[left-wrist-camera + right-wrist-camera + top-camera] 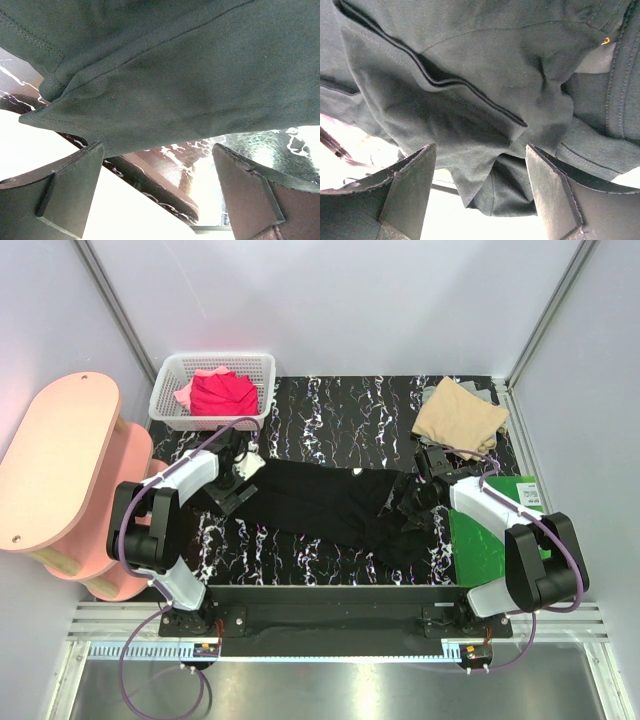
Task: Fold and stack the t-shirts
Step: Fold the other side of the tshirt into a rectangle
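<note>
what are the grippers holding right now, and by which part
Nothing is held. The left gripper and right gripper are both open at opposite ends of the black t-shirt, with no fabric clamped.

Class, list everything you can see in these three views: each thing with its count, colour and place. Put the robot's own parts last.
black t-shirt: one, black, spread crumpled across the middle of the table
tan t-shirt: one, tan, folded at the far right corner
red t-shirt: one, red, bundled in the basket
pink t-shirt: one, pink, in the basket beside the red one
mesh basket: one, white, far left corner
board: one, green, flat at the near right, partly under the right arm
shelf unit: one, pink, left of the table
table: one, black with white veining
arms: two, white and black, near edge
left end effector: open, at the black t-shirt's left end
right end effector: open, at its right end
</note>
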Available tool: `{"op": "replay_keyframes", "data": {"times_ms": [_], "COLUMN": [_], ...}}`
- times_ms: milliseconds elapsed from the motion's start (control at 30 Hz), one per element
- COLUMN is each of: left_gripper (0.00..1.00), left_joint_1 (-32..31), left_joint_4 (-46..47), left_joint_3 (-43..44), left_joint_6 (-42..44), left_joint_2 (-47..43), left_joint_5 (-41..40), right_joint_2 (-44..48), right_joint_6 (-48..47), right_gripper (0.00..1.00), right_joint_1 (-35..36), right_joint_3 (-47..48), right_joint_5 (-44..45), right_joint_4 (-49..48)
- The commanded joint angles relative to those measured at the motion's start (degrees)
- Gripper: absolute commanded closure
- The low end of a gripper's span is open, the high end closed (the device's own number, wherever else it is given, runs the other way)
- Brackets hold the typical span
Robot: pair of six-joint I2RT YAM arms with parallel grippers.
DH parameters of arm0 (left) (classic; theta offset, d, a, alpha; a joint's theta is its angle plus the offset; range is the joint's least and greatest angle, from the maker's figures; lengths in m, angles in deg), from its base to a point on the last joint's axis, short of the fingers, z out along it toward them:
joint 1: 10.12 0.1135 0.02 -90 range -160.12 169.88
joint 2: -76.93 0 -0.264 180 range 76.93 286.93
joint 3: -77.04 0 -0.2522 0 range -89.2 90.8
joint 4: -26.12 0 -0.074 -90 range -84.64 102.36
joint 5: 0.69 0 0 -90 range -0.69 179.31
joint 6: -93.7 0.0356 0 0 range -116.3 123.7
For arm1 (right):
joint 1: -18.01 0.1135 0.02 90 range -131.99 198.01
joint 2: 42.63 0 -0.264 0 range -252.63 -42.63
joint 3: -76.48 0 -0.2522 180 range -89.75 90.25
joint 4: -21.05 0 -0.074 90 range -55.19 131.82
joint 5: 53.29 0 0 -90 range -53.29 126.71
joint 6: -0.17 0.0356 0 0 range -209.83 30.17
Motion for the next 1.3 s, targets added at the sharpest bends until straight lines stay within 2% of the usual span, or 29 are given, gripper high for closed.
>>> {"op": "replay_keyframes", "data": {"times_ms": [0,267,467,567,600,667,700,800,1100,1267], "left_gripper": [0.04,0.04,0.04,0.04,0.04,0.04,0.04,0.04,0.04,0.04], "left_joint_1": [-0.3,-0.3,-0.3,-0.3,-0.3,-0.3,-0.3,-0.3,-0.3,-0.2], "left_joint_4": [0.1,0.1,0.0,0.0,0.1,0.1,0.1,0.1,0.0,0.2], "left_joint_3": [0.9,0.8,1.2,1.1,1.0,0.7,0.6,0.6,1.1,0.2], "left_joint_6": [-0.5,-0.9,-1.4,-1.9,-1.8,-1.7,-1.8,-1.5,-1.9,-1.1], "left_joint_2": [-1.7,-2.1,-1.8,-1.9,-2.1,-2.2,-2.3,-2.5,-2.1,-2.8], "left_joint_5": [0.0,0.5,1.0,1.5,1.5,1.4,1.3,1.3,1.6,1.0], "right_joint_2": [1.1,0.4,-1.3,-1.7,-1.6,-1.5,-1.4,-1.3,-6.1,-10.0], "right_joint_6": [1.9,5.4,5.2,5.1,5.0,4.4,4.1,1.5,-8.0,-11.9], "right_gripper": [0.21,0.26,0.28,0.44,0.57,0.69,0.79,0.88,0.89,0.89], "right_joint_1": [-0.3,0.1,5.0,5.8,5.8,5.8,5.8,6.2,7.1,6.9], "right_joint_3": [-1.0,-3.2,-1.4,-0.4,0.2,1.0,2.2,6.3,23.6,25.3], "right_joint_5": [-2.1,-6.1,-7.0,-6.5,-6.4,-5.7,-5.2,-1.9,6.6,13.0], "right_joint_4": [-1.6,-5.3,-5.6,-5.7,-5.6,-5.0,-4.5,-1.0,8.8,11.7]}}
